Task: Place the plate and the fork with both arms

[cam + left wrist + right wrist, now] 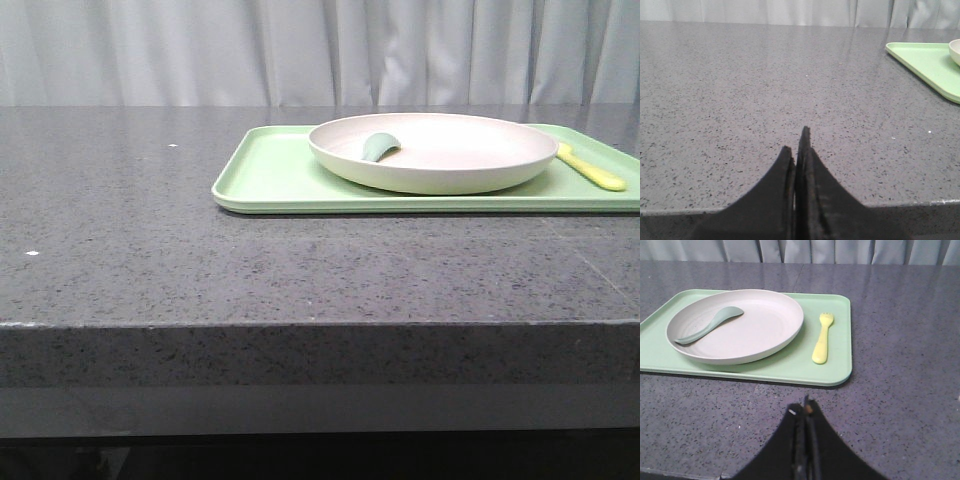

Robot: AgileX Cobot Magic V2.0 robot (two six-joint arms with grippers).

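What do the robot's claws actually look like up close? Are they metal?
Only the fingertips show. The left gripper and the right gripper are each a pair of matte black fingers, broad at the base and narrowing to thin pointed tips. The material can't be told. No cables, markings or arms are in view.

Left half of bench (pixel 120 220): bare stone from near edge to far curtain (pixel 150 50); a hand can pass freely here.
Near strip: open bench runs in front of the tray (pixel 260 180) right across.
Tray: low green slab on the right half, its shallow lip the first thing met from the left.
Plate (pixel 440 175): fills the tray's middle; raised rim, grey-green spoon (pixel 378 148) lying inside.
Fork (pixel 822 342): flat on the tray just right of the plate, not touching it; narrow gap between.
Right of tray: bare bench.
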